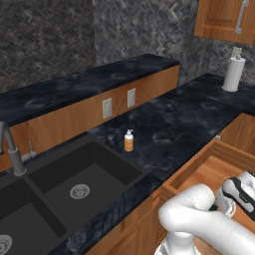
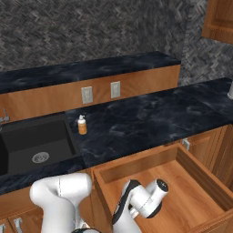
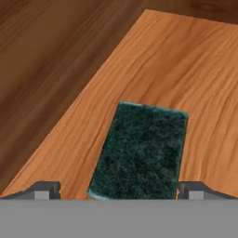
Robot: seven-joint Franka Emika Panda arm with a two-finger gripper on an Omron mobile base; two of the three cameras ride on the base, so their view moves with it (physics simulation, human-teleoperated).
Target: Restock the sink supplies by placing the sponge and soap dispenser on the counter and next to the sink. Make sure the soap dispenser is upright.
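The sponge (image 3: 139, 151) lies flat on the wooden floor of the open drawer (image 2: 182, 182), dark green scrubbing side up. My gripper (image 3: 118, 190) hovers just over its near end, open, with one fingertip (image 3: 44, 189) to the left of the sponge and the other to the right, neither touching it. The amber soap dispenser (image 1: 129, 141) (image 2: 82, 125) stands upright on the black counter (image 1: 184, 119) (image 2: 150, 118), close to the right rim of the sink (image 1: 107, 172) (image 2: 41, 136).
The drawer (image 1: 209, 174) juts out below the counter edge, and my arm bends down into it. A dark faucet (image 1: 12, 149) rises behind the sink. A white paper towel roll (image 1: 233, 73) stands at the far right, under a wall cabinet (image 1: 224, 20).
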